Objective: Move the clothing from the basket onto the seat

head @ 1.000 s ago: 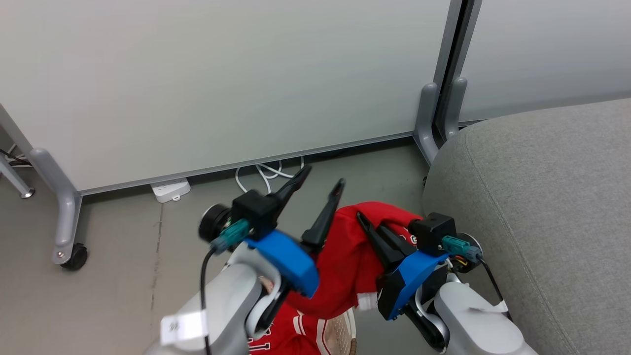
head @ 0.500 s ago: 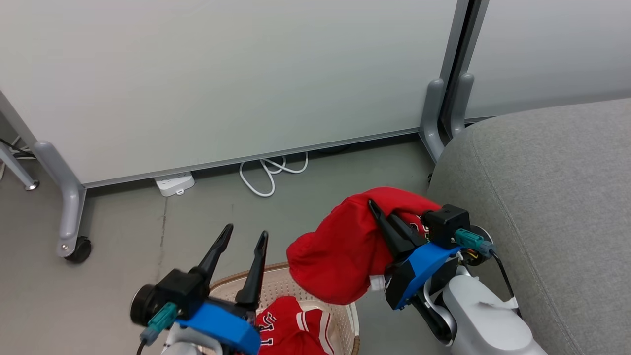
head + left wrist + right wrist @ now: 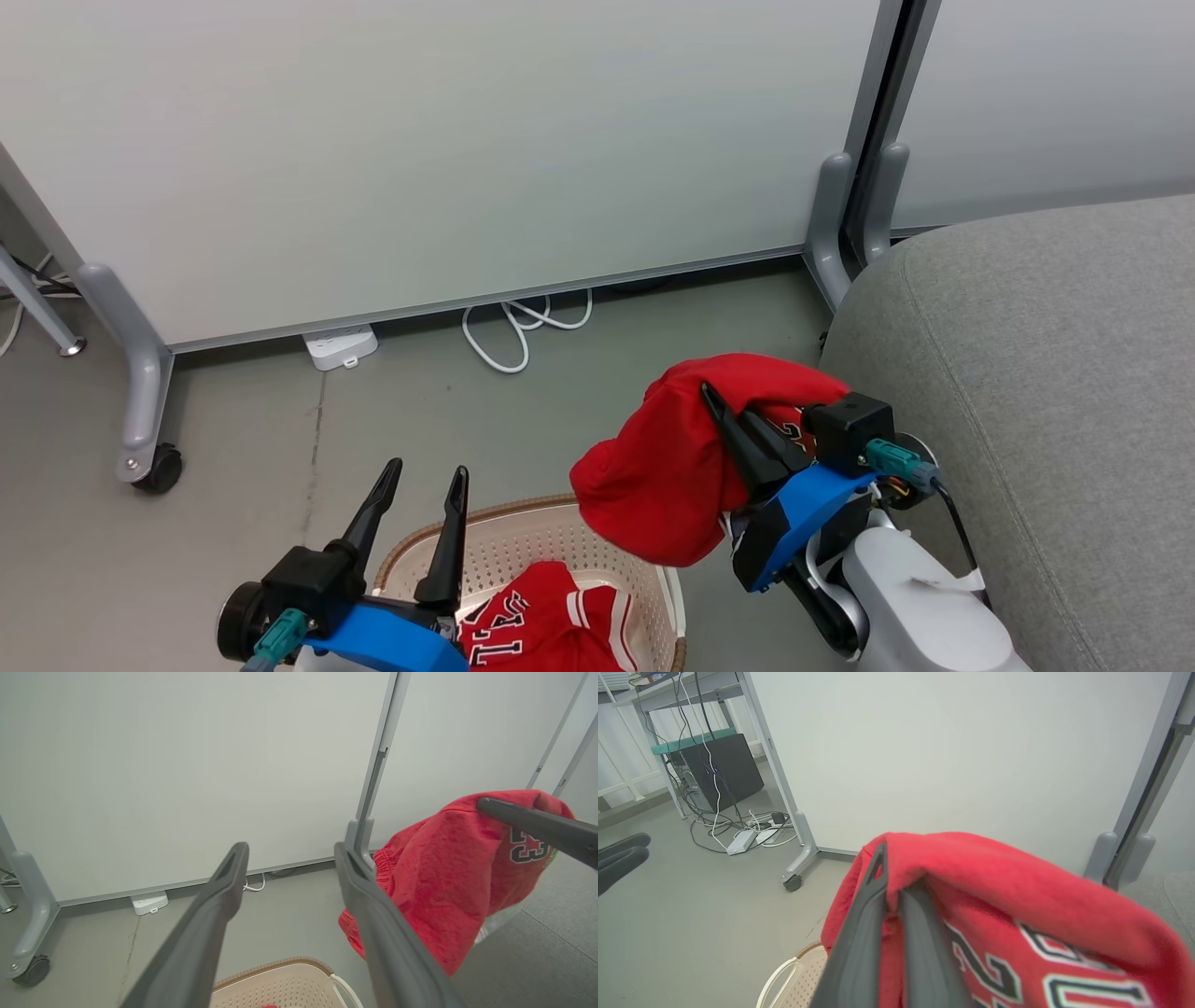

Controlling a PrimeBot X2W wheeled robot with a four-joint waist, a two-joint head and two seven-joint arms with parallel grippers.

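A red garment (image 3: pixel 653 467) with the number 23 hangs draped over my right gripper (image 3: pixel 709 392), which is shut on it, just left of the grey seat (image 3: pixel 1027 373). The same garment (image 3: pixel 994 886) covers the shut fingers (image 3: pixel 864 924) in the right wrist view and hangs at the right (image 3: pixel 448 872) in the left wrist view. The cream basket (image 3: pixel 467 519) stands on the floor below, holding a second red garment (image 3: pixel 541 625) with white lettering. My left gripper (image 3: pixel 426 469) is open above the basket's left side, nothing between its fingers (image 3: pixel 219 896).
A pale partition panel (image 3: pixel 467 140) on grey legs with a castor (image 3: pixel 159 469) stands behind. A white power strip (image 3: pixel 341 346) and looped cable (image 3: pixel 513 327) lie at its foot. A dark box (image 3: pixel 724 770) with tangled cables sits beyond the panel's end.
My left gripper, open throughout, has dropped from beside the hanging garment to low over the basket's left side. The right gripper has stayed put, still holding the garment beside the seat. The camera has shifted a little.
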